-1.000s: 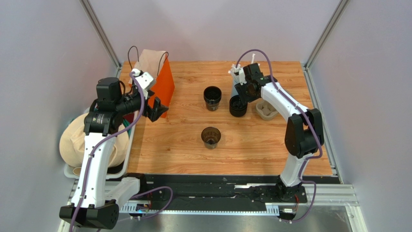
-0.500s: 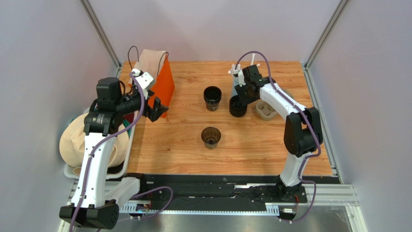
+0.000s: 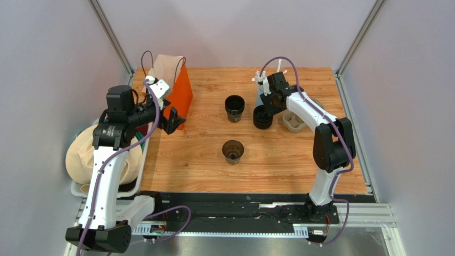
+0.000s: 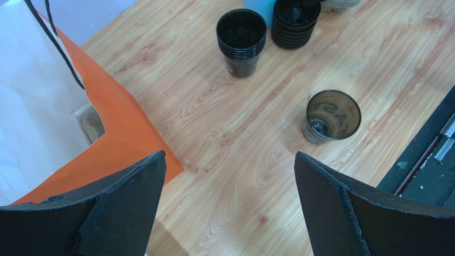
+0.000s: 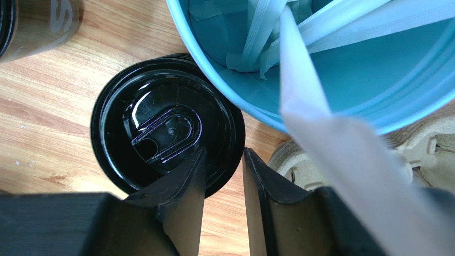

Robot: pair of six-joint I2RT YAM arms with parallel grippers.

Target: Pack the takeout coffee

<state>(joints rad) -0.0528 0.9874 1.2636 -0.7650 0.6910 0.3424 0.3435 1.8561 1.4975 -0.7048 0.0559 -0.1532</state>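
Right gripper [image 5: 224,159] straddles the rim of the stack of black lids [image 5: 133,125], jaws narrowly apart, grip unclear; left gripper [image 4: 229,160], well left of the stack, gapes wide.

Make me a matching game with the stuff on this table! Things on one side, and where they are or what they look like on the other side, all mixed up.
Things:
1. paper bag
2. blue cup
3. lone cup
4. stack of lids

Descriptions:
A. black, right beside the blue cup
B. orange and white, at the far left corner of the table
C. holds white straws
D. brownish, no lid, standing alone towards the near edge

Pairs: 1-B, 2-C, 3-D, 4-A
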